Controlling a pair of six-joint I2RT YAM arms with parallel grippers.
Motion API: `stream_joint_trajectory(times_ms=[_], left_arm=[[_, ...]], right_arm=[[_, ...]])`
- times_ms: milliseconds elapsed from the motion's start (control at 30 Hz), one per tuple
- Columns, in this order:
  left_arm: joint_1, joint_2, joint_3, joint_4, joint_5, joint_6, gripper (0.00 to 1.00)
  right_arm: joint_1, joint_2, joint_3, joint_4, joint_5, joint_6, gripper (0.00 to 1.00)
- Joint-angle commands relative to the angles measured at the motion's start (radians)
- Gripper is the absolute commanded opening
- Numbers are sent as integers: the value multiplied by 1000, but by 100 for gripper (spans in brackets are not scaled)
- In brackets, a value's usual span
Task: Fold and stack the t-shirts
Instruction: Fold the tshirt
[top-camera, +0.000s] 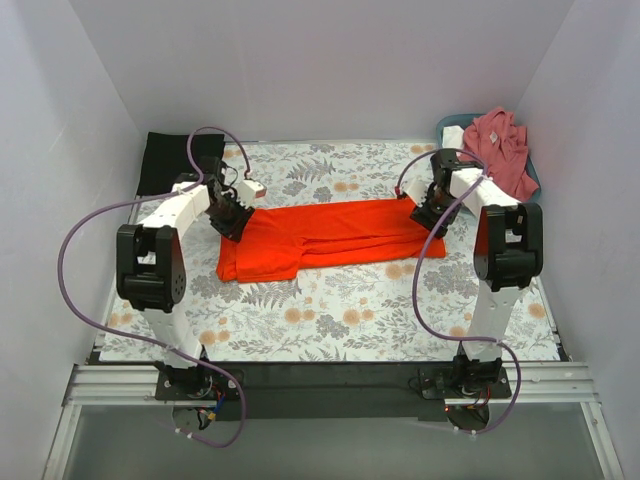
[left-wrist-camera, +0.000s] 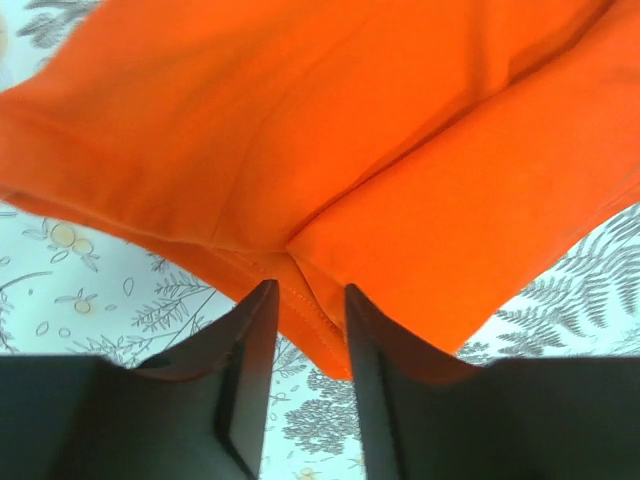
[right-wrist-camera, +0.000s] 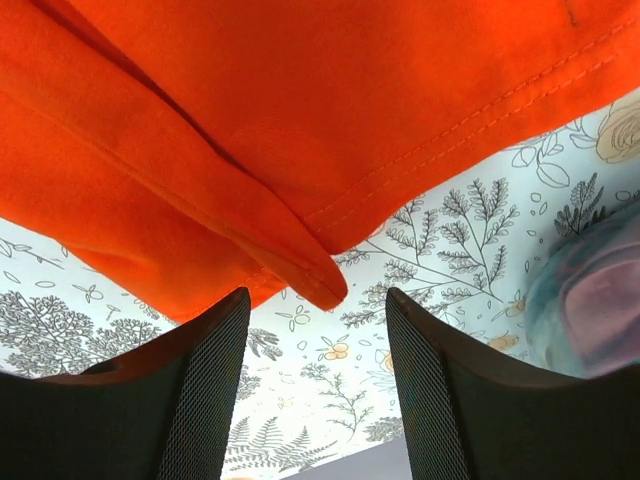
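Observation:
The orange-red t-shirt (top-camera: 330, 238) lies folded into a long band across the floral cloth. My left gripper (top-camera: 235, 225) is at its left end. In the left wrist view the jaws (left-wrist-camera: 307, 290) stand a little apart, and a puckered hem corner of the shirt (left-wrist-camera: 300, 130) reaches between the tips. My right gripper (top-camera: 428, 218) is at the shirt's right end. In the right wrist view it (right-wrist-camera: 317, 295) is wide open and empty, with a folded corner of the shirt (right-wrist-camera: 250, 120) just ahead of the tips. A dusty-pink shirt (top-camera: 503, 150) lies crumpled at the back right. A flat black rectangular object (top-camera: 165, 160) lies at the back left.
The pink shirt sits in a blue-grey basket (top-camera: 452, 121) at the back right corner, blurred in the right wrist view (right-wrist-camera: 590, 300). White walls enclose the table on three sides. The floral table covering (top-camera: 340, 310) spreads in front of the orange shirt.

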Motion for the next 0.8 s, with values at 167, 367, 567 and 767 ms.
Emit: stream_joint_trajectory(times_ms=[167, 367, 567, 767], left_arm=[[67, -231, 13, -109, 148, -139, 47], [142, -376, -232, -97, 160, -168, 53], [191, -350, -321, -88, 181, -125, 53], [194, -284, -355, -51, 204, -125, 53]], right_arm=[[-71, -199, -43, -106, -168, 86, 63], [-141, -225, -154, -127, -281, 176, 61], [-183, -136, -163, -132, -347, 228, 58], [-189, -72, -129, -126, -380, 257, 58]])
